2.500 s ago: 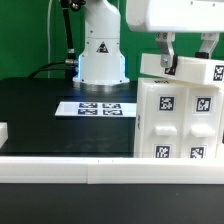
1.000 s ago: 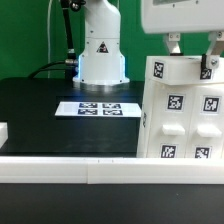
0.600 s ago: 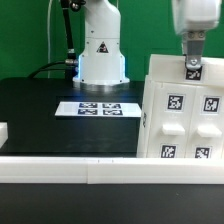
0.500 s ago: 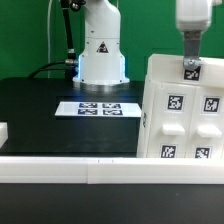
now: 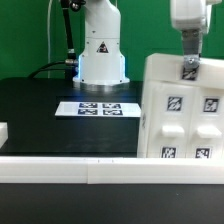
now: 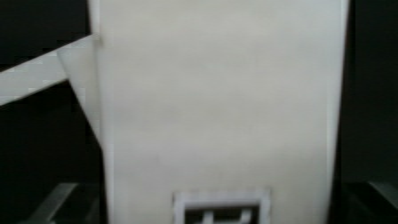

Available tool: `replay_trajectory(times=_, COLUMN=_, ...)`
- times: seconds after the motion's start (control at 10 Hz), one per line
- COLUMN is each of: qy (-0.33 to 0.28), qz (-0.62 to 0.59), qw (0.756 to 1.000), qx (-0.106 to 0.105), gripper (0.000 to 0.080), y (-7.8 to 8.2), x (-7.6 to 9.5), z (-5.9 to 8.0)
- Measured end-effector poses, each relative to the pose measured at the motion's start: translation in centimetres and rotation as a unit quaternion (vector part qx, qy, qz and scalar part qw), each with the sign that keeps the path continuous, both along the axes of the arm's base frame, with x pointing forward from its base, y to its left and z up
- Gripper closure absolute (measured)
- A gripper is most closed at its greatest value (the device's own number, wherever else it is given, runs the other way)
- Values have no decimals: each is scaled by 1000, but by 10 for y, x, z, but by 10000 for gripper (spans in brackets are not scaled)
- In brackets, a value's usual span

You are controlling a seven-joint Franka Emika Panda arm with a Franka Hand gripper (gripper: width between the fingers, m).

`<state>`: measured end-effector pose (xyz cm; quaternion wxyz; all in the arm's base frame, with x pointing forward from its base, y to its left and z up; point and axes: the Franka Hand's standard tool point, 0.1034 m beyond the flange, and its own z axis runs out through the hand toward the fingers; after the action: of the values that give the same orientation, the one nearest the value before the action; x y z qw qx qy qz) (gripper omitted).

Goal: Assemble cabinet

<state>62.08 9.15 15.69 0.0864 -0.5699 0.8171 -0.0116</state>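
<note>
The cabinet [image 5: 180, 115] is a large white boxy body with several black-and-white tags, standing at the exterior view's right on the black table. It looks blurred with motion. My gripper [image 5: 188, 62] comes down from above onto its top edge, next to a tag there. In the wrist view the cabinet's white top [image 6: 214, 100] fills the space between my two dark fingers [image 6: 57, 202], with a tag [image 6: 221, 208] near the gripper [image 6: 217, 205]. The jaws stand well open, with the cabinet's white top between them.
The marker board [image 5: 98, 108] lies flat on the black table [image 5: 40, 110] in front of the robot's white base [image 5: 100, 50]. A white rail [image 5: 90, 172] runs along the front edge. A small white part [image 5: 3, 131] sits at the exterior view's left edge.
The gripper turned and settled on the cabinet's top edge. The cabinet has since shifted slightly toward the exterior view's left and is blurred.
</note>
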Motion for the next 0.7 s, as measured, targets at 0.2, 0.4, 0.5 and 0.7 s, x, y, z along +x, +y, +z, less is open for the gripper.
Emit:
replay_trajectory(times=0.2, qy=-6, qz=12, qw=1000, qx=6, gripper=56, y=1, x=2, z=6)
replay_trajectory(times=0.4, qy=-20, qz=36, qw=999, qx=13, gripper=3, y=2, x=6, z=20)
replay_trajectory(times=0.5, qy=-23, qz=38, qw=999, qx=17, gripper=3, y=3, x=6, z=23)
replay_trajectory(times=0.7, qy=-24, qz=73, qw=997, qx=9, gripper=2, y=3, x=6, z=20)
